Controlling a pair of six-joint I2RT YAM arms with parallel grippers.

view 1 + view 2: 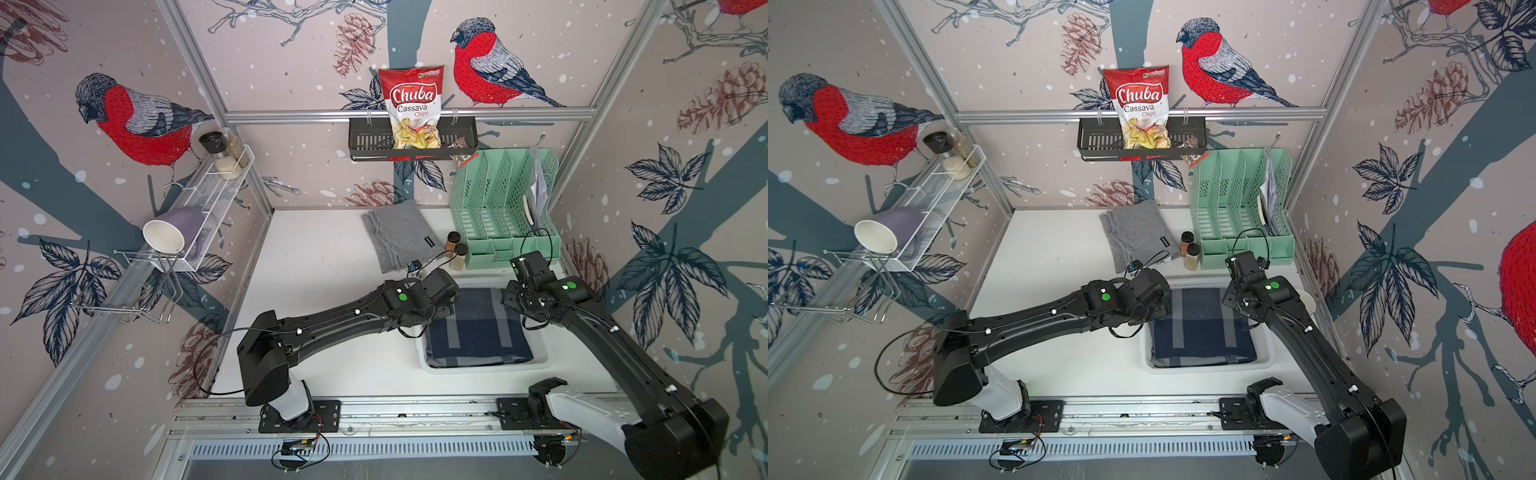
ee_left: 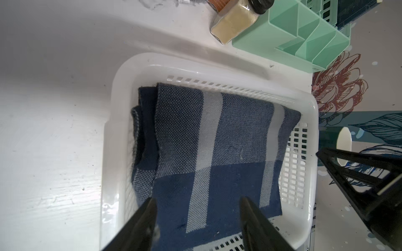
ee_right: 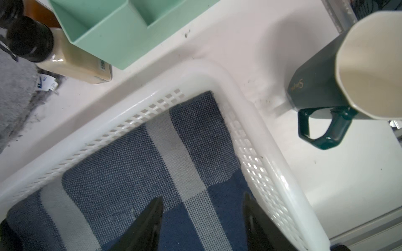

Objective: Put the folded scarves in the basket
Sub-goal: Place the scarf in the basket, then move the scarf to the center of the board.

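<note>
White surface (image 1: 324, 266) in both top views carries the basket (image 1: 482, 369), and the folded scarf (image 1: 478, 328) lies flat inside it. I judge the placing done, with only the pull-back left. Left wrist: left claw (image 2: 198, 200) parted, gripping nothing, over the scarf inside the basket. Right wrist: right claw (image 3: 203, 196) likewise.
</note>
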